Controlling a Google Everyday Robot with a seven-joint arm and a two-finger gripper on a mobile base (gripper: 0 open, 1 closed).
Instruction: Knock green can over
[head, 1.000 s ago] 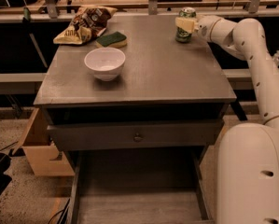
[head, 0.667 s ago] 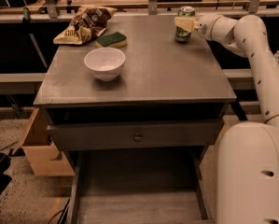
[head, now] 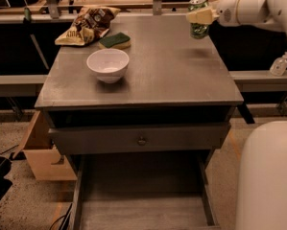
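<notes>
The green can [head: 198,28], slim with a silver top, is upright at the far right of the grey table [head: 148,80]. My gripper [head: 201,16] comes in from the right on the white arm [head: 248,6] and is shut on the can's upper half; a cream finger [head: 197,17] crosses its front. The can seems to hang slightly above the tabletop, with a shadow on the table below it.
A white bowl [head: 108,64] stands left of centre. A green-and-yellow sponge [head: 115,40] and a chip bag [head: 85,25] lie at the far left. A small clear bottle [head: 280,64] sits on a ledge at right. The drawer [head: 143,140] is below the tabletop, and my white base [head: 268,176] is at lower right.
The gripper and the arm have moved up and a little right, and the green can has moved with them, still upright. The bowl, the sponge and the bag have not moved.
</notes>
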